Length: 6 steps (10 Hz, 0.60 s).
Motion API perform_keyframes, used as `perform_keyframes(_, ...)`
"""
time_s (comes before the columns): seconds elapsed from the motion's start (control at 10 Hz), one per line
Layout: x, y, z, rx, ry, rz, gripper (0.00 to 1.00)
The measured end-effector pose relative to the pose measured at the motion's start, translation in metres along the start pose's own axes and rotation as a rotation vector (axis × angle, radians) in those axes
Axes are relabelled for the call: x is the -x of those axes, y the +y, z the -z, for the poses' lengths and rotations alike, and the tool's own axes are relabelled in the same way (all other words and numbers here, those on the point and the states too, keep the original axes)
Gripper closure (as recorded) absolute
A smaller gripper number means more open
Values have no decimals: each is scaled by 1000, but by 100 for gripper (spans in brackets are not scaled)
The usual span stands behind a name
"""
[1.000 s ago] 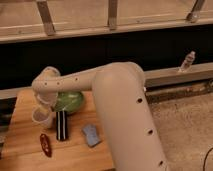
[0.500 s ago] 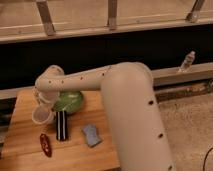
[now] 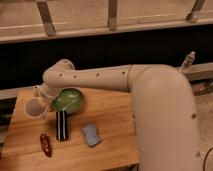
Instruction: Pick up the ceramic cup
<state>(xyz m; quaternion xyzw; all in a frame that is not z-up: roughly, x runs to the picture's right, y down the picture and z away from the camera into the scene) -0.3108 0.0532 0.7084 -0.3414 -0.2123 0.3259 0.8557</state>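
So the ceramic cup [image 3: 34, 108] sits near the left edge of the wooden worktop [image 3: 112, 125], at about 9 o'clock from the green bowl [image 3: 68, 99], and the two look like they're just beside each other, maybe touching. The gripper [image 3: 42, 98] is right at the cup, tucked at its 1 o'clock side, squeezed between cup and bowl. The fingers are closed, looks like they're pinching the rim

What could go wrong, my guess: the cup is close to the worktop's left edge, so a bad nudge could push it off that side. If the grip only catches the rim on one side, the cup might tilt or slip out on the lift. And with the bowl sitting this tight, the wrist could bump or drag it along

Other stuff around: a black rectangular thing [image 3: 61, 125] at 6 o'clock from the bowl, a red object [image 3: 45, 144] lower left, a blue-grey sponge-looking thing [image 3: 91, 135] towards the middle, all well apart from the cup. A small clear bottle [image 3: 188, 61] stands far off at 2 o'clock on the ledge. Only the bowl really crowds things
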Motion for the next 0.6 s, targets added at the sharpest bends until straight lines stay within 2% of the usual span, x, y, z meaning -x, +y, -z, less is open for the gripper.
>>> perform_keyframes(0.3,16,-12,65,-31,-162,-40,100)
perform_keyframes(0.4,13,-31,95,-51,-243,-86,100)
perform_keyframes(0.5,6,-48,116,-70,-295,-130,100)
perform_keyframes(0.6,3,-57,128,-80,-324,-153,100)
